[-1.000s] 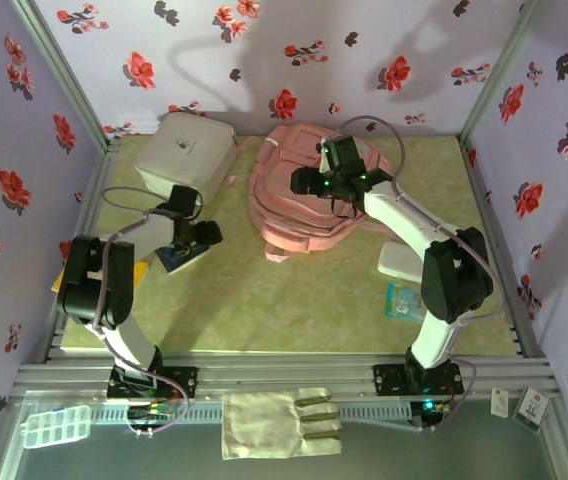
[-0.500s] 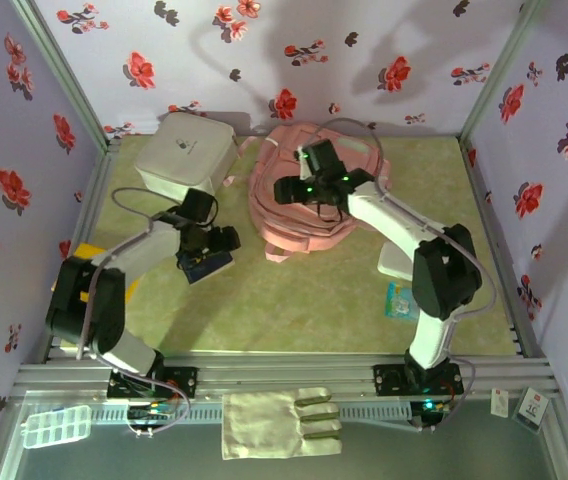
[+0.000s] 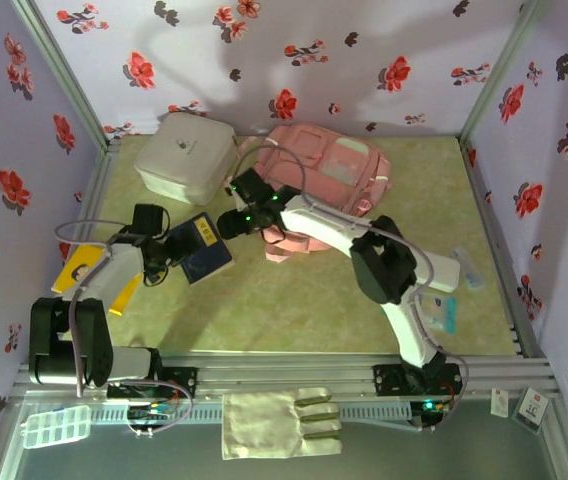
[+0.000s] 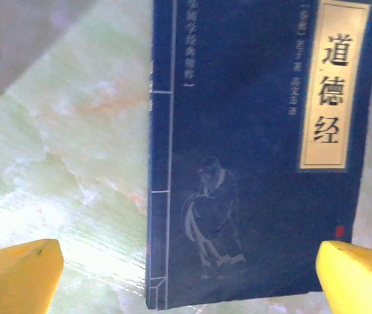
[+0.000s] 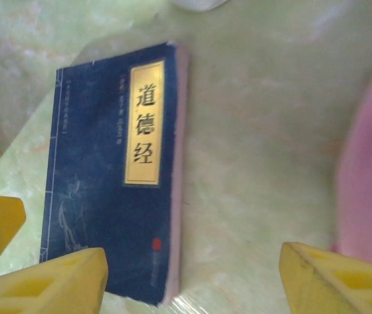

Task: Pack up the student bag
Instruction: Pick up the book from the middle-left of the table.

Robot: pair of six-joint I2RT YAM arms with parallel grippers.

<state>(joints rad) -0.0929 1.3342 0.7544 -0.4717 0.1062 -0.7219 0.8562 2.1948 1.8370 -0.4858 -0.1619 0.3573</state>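
- Student bag [image 3: 339, 165]: I see it lying at the far middle of the bench [image 3: 294, 300], against the back wall.
- Blue book [image 3: 207, 250] lies flat on the bench, just off the bag's near-left corner, cover up, apart from the bag.
- Right jaws, reaching past the bag's left side, hang above the book, spread wide and holding nothing; on my right wrist feed the book [image 5: 114, 190] sits toward the left finger.
- Left jaws come at the book from the side away from the bag, also wide; the book [image 4: 251, 150] lies between the tips.
- White box [image 3: 186, 155] stands just left of the bag.
- Yellow book [image 3: 79, 275] lies well left of the bag.
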